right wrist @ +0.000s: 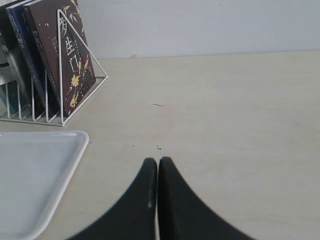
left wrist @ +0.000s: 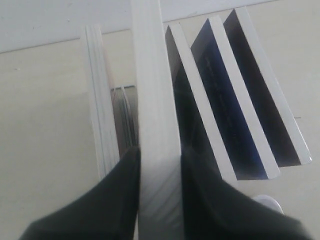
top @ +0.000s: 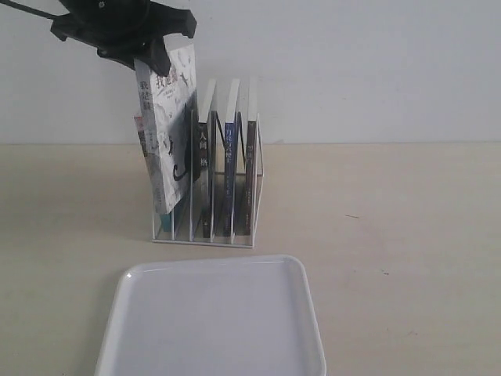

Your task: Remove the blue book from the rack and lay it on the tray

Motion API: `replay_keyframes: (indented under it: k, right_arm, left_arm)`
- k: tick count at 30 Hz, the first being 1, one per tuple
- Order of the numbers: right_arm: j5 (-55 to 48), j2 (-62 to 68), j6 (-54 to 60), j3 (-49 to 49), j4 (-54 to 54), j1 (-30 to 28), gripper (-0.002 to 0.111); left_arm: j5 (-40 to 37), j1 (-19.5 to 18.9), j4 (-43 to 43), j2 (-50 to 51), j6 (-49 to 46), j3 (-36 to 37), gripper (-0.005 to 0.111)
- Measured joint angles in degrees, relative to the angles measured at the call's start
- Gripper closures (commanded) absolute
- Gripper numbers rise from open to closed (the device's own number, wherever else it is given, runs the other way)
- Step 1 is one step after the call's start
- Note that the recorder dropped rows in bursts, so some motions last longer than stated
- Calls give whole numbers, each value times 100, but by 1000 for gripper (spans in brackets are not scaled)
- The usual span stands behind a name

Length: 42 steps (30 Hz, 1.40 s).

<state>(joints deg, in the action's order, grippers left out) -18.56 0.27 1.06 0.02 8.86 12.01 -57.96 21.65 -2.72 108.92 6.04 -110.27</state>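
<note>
While the blue book (top: 228, 160) stands upright in the rack (top: 259, 188), second from the right end in the exterior view and untouched, the left pincer (top: 149, 51) at the upper left of that frame is clamped on the top edge of a different, white-covered book (top: 168, 133), which sits higher than its neighbours and tilts a little. The right pincer (right wrist: 158, 162) has its fingers pressed together on nothing, above bare desk (right wrist: 225, 115). The tray (top: 211, 321) lies flat in the lower middle of the exterior frame, just in front of the rack. As a thin paperback, the blue book should be light but floppy, and its cover looks smooth enough to slip. The sounder hold is probably on the top edge close to the spine, where it is stiffest, with a finger in the gap on either side. The left wrist view alone looks down on the top edges and shows those gaps, along with the two dark fingers straddling the white page block. The exterior and right wrist views show the blue spine with its white characters, and only the exterior view shows most of the tray's outline. Only the right wrist view shows the right pincer, but the brown-covered book (right wrist: 62, 55) at the end of the rack shows in all three views.
</note>
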Motion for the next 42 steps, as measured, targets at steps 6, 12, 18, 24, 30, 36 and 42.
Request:
replay_keyframes:
  k: [6,12,18,24,30,36,42]
  right_arm:
    - [-24,0,0,0,0,0,108]
    - [-46,0,0,0,0,0,108]
    - [-50,0,0,0,0,0,108]
    - [-50,0,0,0,0,0,108]
    - [-59,0,0,0,0,0,108]
    - [-59,0,0,0,0,0,108]
    - [-59,0,0,0,0,0,108]
  left_arm:
    - [172,0,0,38,0,11,103]
    - [294,0,0,144,-11,11,103]
    - [410,0,0,368,-11,11,103]
    - [502,0,0,430,-11,11,103]
    - [640,0,0,575,-11,11,103]
    - [716,71,11,715,-72,11,103]
    - [695,98,21,767,-72,11,103]
